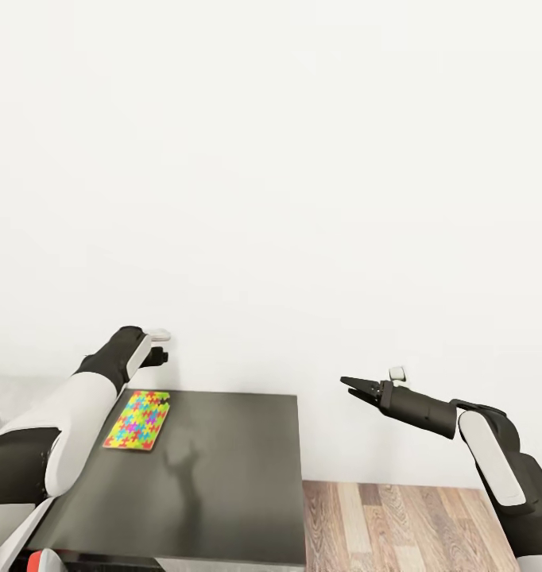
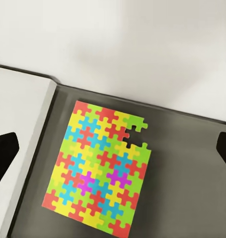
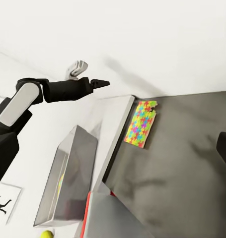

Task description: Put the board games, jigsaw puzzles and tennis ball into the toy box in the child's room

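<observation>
One jigsaw puzzle (image 1: 137, 419), a thin rectangle of yellow, green, red and blue pieces, lies flat on the dark-grey wing of the table (image 1: 223, 477) near its far left corner. My left gripper (image 1: 158, 348) hangs open just above and behind it; in the left wrist view the puzzle (image 2: 100, 168) sits between the spread fingertips (image 2: 4, 153). My right gripper (image 1: 353, 385) is open, in the air past the table's right edge, over the floor. From the right wrist the puzzle (image 3: 141, 124), the grey toy box (image 3: 75, 163) and the tennis ball (image 3: 46, 234) show. The board games are out of view.
A bare white wall stands close behind the table. Wood-plank floor (image 1: 398, 524) lies to the right of the dark wing. The light-grey table top (image 2: 18, 148) adjoins the wing on the left. A red-edged flat thing (image 3: 88, 218) sits by the toy box. A baseball-player print (image 3: 1, 203) hangs on the wall.
</observation>
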`<state>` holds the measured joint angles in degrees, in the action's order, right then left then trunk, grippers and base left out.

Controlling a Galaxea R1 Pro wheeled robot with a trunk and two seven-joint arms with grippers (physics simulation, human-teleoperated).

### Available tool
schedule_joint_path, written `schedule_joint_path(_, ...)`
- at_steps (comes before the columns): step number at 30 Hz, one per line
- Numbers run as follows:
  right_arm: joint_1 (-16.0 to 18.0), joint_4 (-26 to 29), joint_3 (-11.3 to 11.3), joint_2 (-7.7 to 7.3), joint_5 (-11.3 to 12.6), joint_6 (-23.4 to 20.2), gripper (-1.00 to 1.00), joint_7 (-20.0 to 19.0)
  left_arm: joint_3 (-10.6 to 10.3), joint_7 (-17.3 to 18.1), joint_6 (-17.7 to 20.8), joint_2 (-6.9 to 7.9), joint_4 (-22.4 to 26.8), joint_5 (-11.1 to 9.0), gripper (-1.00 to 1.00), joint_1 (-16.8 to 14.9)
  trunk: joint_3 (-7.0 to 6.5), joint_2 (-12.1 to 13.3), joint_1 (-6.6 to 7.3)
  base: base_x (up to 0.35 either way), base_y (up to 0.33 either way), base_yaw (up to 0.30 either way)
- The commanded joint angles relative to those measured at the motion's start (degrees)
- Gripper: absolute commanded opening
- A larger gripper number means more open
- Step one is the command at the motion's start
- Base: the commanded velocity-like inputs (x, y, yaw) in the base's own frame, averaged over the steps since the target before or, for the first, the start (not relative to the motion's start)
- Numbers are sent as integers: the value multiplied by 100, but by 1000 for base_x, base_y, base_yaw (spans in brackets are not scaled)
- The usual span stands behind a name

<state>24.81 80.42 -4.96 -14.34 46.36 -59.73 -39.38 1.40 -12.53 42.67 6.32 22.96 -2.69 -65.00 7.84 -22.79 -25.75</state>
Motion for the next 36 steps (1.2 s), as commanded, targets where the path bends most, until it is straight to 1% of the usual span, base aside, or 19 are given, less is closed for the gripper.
schedule_joint_path(1, 6, 3, -6, 1, -24, -27, 100, -35, 12, -29, 23, -1, 7, -29, 100, -4, 22, -13, -3, 0, 0, 0)
schedule_joint_path(25, 6, -9, -30, 0, -30, -27, 100, -35, -21, -39, -137, 1, 7, -19, 100, -4, 249, -13, -3, 0, 0, 0)
schedule_joint_path(28, 6, -5, -31, 1, -30, -27, 100, -35, -111, -44, -142, 18, 7, 20, 100, -4, 277, -13, -3, 0, 0, 0)
schedule_joint_path(30, 6, -2, -31, 1, -30, -27, 100, -35, -231, -46, -147, 34, 7, 134, 100, -4, 296, -13, -3, 0, 0, 0)
schedule_joint_path(33, 6, -1, -31, 1, -30, -27, 100, -35, -292, -47, -176, 48, 5, 218, 100, -4, 324, -13, -3, 0, 0, 0)
schedule_joint_path(36, 6, 4, -31, 1, -30, -27, 100, -35, -328, -48, -337, 52, -2, 257, 100, -4, 353, -13, -3, 0, 0, 0)
